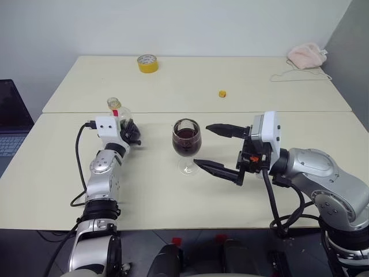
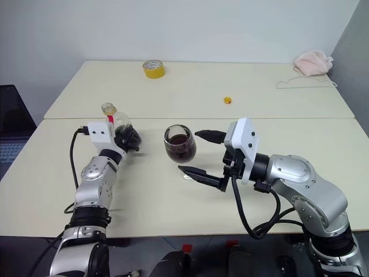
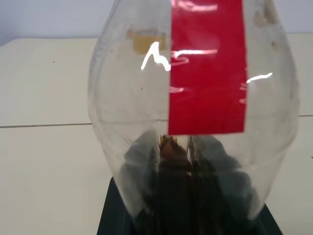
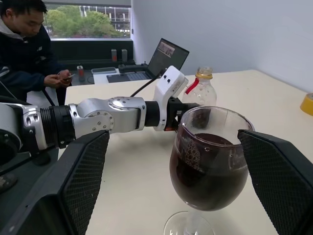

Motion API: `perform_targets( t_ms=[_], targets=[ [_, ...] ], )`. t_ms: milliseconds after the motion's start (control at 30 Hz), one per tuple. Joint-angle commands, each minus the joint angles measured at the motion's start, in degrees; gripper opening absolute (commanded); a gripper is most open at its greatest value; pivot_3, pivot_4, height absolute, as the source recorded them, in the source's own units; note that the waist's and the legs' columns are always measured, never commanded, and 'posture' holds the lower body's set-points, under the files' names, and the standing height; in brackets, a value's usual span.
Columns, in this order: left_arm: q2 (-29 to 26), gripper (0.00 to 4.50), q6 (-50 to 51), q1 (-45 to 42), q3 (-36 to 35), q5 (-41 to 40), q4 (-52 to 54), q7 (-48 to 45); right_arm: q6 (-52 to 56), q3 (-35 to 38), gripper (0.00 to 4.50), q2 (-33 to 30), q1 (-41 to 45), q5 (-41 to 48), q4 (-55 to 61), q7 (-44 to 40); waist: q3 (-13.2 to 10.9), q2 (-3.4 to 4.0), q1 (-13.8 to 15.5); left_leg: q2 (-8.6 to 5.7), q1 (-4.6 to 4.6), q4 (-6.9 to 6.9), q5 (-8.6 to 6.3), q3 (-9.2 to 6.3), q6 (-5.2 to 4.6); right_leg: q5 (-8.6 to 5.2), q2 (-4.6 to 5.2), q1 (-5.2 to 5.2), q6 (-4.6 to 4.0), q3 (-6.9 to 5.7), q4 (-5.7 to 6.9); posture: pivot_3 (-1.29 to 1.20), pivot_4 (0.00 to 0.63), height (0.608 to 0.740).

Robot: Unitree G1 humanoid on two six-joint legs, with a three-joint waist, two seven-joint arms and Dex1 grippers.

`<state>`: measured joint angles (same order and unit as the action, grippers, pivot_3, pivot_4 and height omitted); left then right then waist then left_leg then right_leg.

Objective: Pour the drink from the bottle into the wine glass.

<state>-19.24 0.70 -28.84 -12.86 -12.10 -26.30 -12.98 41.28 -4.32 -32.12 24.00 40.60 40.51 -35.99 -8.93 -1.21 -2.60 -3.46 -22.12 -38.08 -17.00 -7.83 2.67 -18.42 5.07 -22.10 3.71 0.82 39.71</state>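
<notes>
The wine glass stands upright at the middle of the near table, its bowl about half full of the dark drink. To its left my left gripper is shut on the lower body of the bottle. The bottle is upright, clear, uncapped and still holds some dark drink, with a red label. I cannot tell whether its base rests on the table. My right gripper is open and level on the glass's right. Its fingers point towards the bowl without touching it.
A small yellow cap lies on the far table, with a yellow tape roll at the back. At the far right corner there is a pink cloth with a cord. A laptop sits off the left edge. A person sits beyond it.
</notes>
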Motion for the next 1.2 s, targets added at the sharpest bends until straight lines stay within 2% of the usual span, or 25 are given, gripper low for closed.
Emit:
perform_targets(
  t_ms=[33,600,967,1000,1200],
  targets=[
    [-0.4,0.74,-2.0,-0.8,-0.7,0.6,1.1,0.5,-0.7,1.1,4.50,-0.3,0.8,1.0,2.8,0.2,0.0,0.00,0.1,0.00,0.00,0.00,0.00,0.00,0.00,0.00,0.00,0.00,0.00,0.00,0.00,0.00,0.150,0.740],
    [-0.1,0.74,-3.0,-1.0,-0.6,0.9,-1.0,0.2,-0.5,1.2,4.50,-0.9,1.2,1.4,3.1,0.6,0.0,0.00,0.3,0.00,0.00,0.01,0.00,0.00,0.00,0.00,0.00,0.00,0.00,0.00,-0.01,0.00,0.150,0.740],
    [-0.2,4.32,-3.5,-0.1,-1.1,0.0,-0.2,-1.3,-0.3,1.1,4.50,-1.2,1.3,1.7,3.2,0.7,0.0,0.00,0.3,0.00,0.00,0.01,0.00,0.00,0.00,0.00,0.00,0.00,0.00,0.00,-0.02,0.00,0.150,0.740],
    [-0.2,4.48,-3.5,0.1,-1.1,0.0,-0.1,-1.5,-0.4,1.1,4.50,-1.2,1.2,1.7,3.2,0.7,0.0,-0.01,0.3,0.00,0.00,0.01,0.00,0.00,0.00,0.00,0.00,0.00,0.00,0.00,-0.03,0.00,0.150,0.740],
    [-0.2,4.48,-3.6,0.7,-1.3,-0.2,0.5,-2.5,-0.5,0.9,4.50,-1.1,1.1,1.5,3.2,0.8,0.0,0.00,0.3,0.00,0.00,0.01,0.00,0.00,0.00,0.00,0.00,0.00,0.00,0.00,-0.03,0.00,0.150,0.740]
  ],
)
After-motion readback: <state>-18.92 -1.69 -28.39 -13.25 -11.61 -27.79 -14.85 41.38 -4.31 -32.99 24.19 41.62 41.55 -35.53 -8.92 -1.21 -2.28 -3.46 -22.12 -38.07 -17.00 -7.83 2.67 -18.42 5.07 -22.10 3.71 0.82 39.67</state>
